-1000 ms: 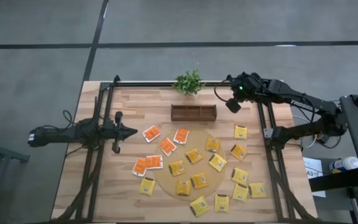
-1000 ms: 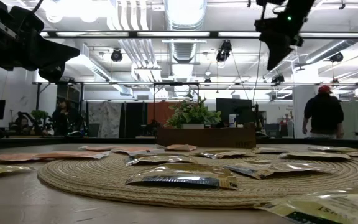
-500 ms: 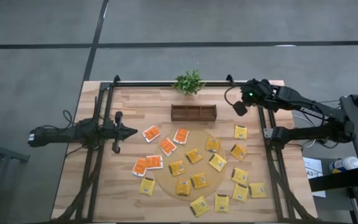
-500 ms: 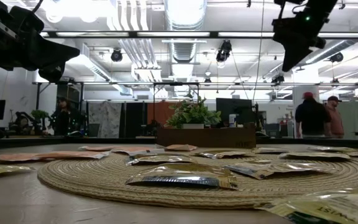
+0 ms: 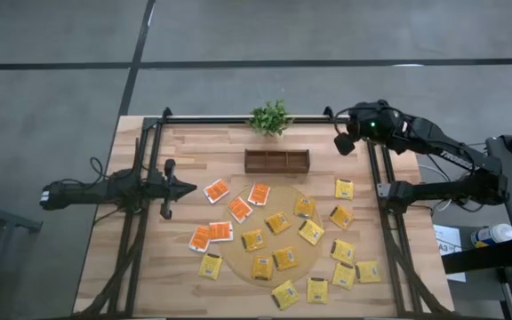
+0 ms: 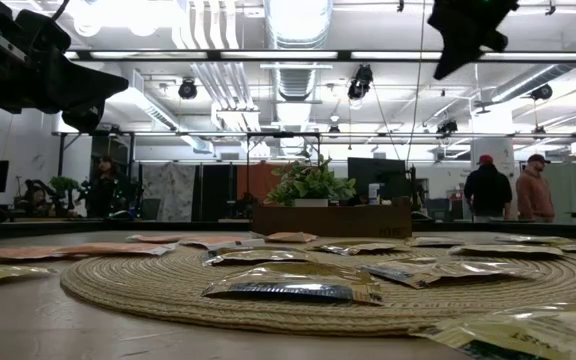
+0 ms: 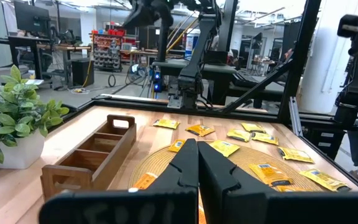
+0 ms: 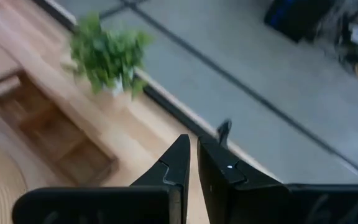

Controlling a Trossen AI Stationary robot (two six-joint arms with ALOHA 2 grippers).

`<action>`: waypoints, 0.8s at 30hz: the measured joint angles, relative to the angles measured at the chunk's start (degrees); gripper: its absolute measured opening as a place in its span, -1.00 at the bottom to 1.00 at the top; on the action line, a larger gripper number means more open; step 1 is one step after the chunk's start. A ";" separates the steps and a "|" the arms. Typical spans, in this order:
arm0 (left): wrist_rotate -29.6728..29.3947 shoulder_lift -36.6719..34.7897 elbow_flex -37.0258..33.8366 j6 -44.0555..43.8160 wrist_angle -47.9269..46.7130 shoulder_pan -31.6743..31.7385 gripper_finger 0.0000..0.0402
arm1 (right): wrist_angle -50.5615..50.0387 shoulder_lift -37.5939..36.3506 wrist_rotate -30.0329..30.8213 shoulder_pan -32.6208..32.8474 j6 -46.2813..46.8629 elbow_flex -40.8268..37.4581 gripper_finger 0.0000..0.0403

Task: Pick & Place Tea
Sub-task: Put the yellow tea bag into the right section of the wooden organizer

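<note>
Although both arms were over the surface (image 5: pixel 176 267) in the high view, neither touched the tea (image 5: pixel 284 258): yellow packets lay scattered on and around the round mat (image 5: pixel 238 262) toward the right, orange-red ones near the middle-left. The left hand (image 5: pixel 188 188) hung clenched beside the orange-red group, while the right hand (image 5: pixel 342 143) sat at the far right corner, near the plant (image 5: pixel 269 116) and the wooden tray (image 5: pixel 276 161).

From the low view, the packets lay flat on the mat, slightly puffed; they looked light, thin and crinkly, probably slippery, so an edge pinch seemed the best hold. Both arms rode high above the packets.

Through the left wrist view, the left hand's fingers (image 7: pixel 219 171) were pressed together on nothing, aimed across the tray and packets.

By the right wrist view, the right hand's fingers (image 8: pixel 178 165) stood nearly closed with a slim gap, empty, looking over the plant.
</note>
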 joint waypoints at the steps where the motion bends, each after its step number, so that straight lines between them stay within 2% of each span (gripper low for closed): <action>1: 0.00 -0.02 0.00 0.00 0.00 -0.01 -1.00 | 1.48 -0.02 0.00 0.00 -0.44 0.15 -0.86; 8: 0.00 0.00 0.00 -0.01 0.00 0.01 -1.00 | 7.30 -0.35 0.00 0.00 -1.20 -0.57 -0.86; 17: 0.00 0.00 0.00 -0.01 0.00 0.01 -1.00 | 7.20 0.35 0.00 -0.01 -2.15 -1.16 -0.86; 24: 0.00 -0.01 0.00 0.00 0.00 -0.01 -1.00 | 4.56 1.30 -0.52 -0.04 -7.14 -1.17 -0.86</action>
